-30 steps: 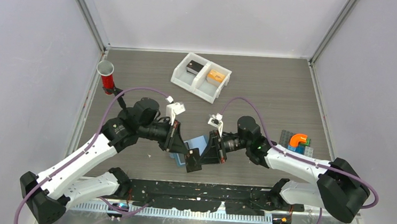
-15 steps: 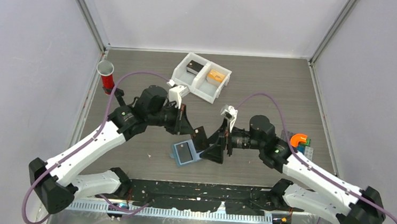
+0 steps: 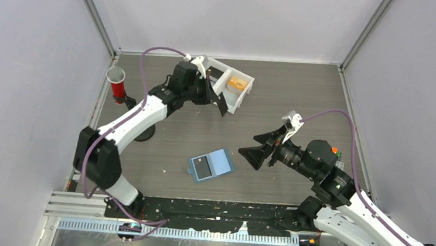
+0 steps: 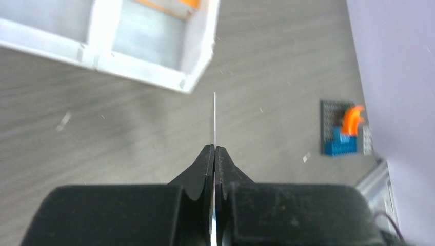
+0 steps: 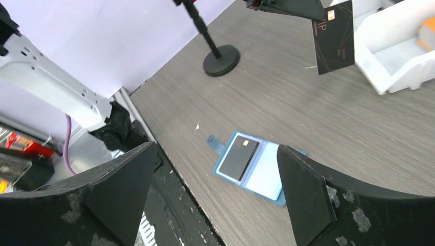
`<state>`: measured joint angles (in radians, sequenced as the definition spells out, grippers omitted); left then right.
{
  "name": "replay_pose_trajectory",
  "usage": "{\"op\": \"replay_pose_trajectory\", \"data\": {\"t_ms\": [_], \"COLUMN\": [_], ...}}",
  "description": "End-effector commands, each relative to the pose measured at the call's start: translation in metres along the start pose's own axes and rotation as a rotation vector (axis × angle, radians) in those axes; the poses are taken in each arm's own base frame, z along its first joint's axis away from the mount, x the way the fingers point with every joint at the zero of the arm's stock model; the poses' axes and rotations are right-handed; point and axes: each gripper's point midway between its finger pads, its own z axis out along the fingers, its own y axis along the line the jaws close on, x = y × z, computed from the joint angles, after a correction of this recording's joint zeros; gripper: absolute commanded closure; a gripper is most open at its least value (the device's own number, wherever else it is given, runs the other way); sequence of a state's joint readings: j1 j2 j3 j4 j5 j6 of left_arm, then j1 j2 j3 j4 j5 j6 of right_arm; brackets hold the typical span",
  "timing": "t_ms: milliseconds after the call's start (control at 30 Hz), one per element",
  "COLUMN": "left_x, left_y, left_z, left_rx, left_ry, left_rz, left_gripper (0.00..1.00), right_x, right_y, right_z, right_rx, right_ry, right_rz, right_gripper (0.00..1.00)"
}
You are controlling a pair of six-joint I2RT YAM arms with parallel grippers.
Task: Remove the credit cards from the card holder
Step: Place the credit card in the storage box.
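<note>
Holding one extracted card clear of the holder; step in hand, by judgement, is setting down the first card.

Item, left fingers (image 4: 214, 156): clenched flat on one end of a dark card (image 5: 334, 37). The card hangs downward above the bench (image 3: 300, 100), just beside the near corner of the white tray (image 4: 154, 77). From the left wrist it shows edge-on as a thin pale line, aimed at bare bench short of the tray wall. It is not over either compartment, as far as can be told.

Item, right fingers (image 3: 250, 146): spread wide and grasping nothing. They are raised off the bench to the right of the holder, apart from it.

Item, card holder (image 3: 223, 161): light blue, lying open and flat near the middle of the bench, touched by neither arm. A second card (image 3: 203, 166), dark, sits on its left half as seen from above. Whether it is tucked in a sleeve or loose cannot be told. The other half shows only pale blue.

Item, tray contents: an orange item (image 3: 236, 83) in one compartment; the other is largely hidden by the left arm.

Progress, judged: one card out, one to go. The next move calls for releasing the held card at a resting place. One arm should then pin the holder while the other pinches the second card by an exposed edge and slides it out. Unpinned, the light holder would likely drag along.
</note>
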<state>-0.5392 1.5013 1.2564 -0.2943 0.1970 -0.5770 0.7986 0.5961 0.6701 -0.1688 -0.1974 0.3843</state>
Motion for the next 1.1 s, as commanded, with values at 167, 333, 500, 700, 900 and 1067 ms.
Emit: {"op": "replay_pose_trajectory", "data": {"t_ms": [167, 333, 500, 700, 900, 1067], "left_x": [-0.105, -0.137, -0.152, -0.166, -0.181, -0.183], "left_y": [0.033, 0.045, 0.056, 0.082, 0.093, 0.111], "left_z": [0.054, 0.069, 0.093, 0.110, 0.125, 0.133], "left_rx": [-0.018, -0.013, 0.006, 0.013, 0.054, 0.023], "left_ry": [-0.240, -0.304, -0.291, -0.308, -0.293, -0.285], "left_rz": [-0.065, -0.089, -0.088, -0.112, -0.081, -0.064], "left_gripper": [1.00, 1.00, 1.00, 1.00, 1.00, 1.00], "right_x": [-0.018, -0.016, -0.011, -0.004, -0.004, -0.002], "right_y": [-0.019, -0.021, -0.027, -0.032, -0.035, -0.039], "right_z": [0.000, 0.012, 0.019, 0.026, 0.028, 0.030], "right_rx": [0.134, 0.141, 0.164, 0.186, 0.205, 0.225], "right_ry": [-0.072, -0.033, -0.011, 0.019, 0.031, 0.038], "right_rz": [0.031, 0.038, 0.042, 0.049, 0.054, 0.058], "right_gripper": [0.04, 0.05, 0.05, 0.05, 0.05, 0.05]}}
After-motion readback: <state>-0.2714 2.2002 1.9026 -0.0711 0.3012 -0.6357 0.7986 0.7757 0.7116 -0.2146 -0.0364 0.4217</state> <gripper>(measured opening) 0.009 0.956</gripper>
